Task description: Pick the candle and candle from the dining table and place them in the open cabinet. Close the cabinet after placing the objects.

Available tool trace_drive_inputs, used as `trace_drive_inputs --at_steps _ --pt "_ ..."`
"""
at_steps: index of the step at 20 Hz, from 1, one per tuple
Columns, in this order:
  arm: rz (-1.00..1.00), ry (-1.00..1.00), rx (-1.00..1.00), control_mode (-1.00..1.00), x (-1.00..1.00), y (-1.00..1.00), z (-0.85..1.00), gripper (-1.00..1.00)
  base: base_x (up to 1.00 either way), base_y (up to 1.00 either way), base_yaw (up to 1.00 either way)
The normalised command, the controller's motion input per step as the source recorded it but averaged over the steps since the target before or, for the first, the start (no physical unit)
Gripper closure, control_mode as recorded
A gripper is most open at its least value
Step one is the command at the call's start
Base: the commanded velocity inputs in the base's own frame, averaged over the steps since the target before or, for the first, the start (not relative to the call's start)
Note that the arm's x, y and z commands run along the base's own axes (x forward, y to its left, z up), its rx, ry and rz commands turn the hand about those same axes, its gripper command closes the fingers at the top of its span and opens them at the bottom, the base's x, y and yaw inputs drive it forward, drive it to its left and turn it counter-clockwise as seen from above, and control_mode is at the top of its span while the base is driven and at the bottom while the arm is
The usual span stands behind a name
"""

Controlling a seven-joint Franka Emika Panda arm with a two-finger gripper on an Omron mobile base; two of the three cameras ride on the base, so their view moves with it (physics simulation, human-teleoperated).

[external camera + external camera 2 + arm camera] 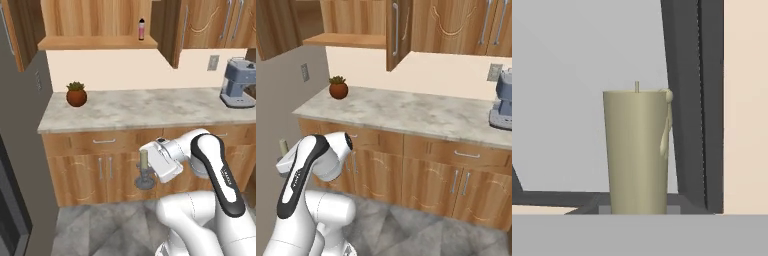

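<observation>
My gripper is shut on the slim grey-beige taper candle, which stands upright on its round dark-grey dish base. I hold it low, in front of the drawers below the dining table, a long counter with a marbled top. The candle's tip peeks out behind my arm in the right base view. Close up in the hand view the candle is upright, with a wax drip on its right side. Above the counter the cabinet stands open, its right door swung out.
A pink bottle stands on the cabinet shelf at the right. On the counter are a potted plant at the left and a coffee machine at the right. A dark tall unit borders the left side.
</observation>
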Motion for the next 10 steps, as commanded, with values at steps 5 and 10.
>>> trace_drive_inputs --at_steps 5,10 --pt "0.0 0.0 0.0 1.0 0.0 0.0 0.0 1.0 0.59 0.48 -0.01" --pt "0.0 0.0 0.0 1.0 0.0 0.0 0.0 1.0 0.61 0.42 -0.08"
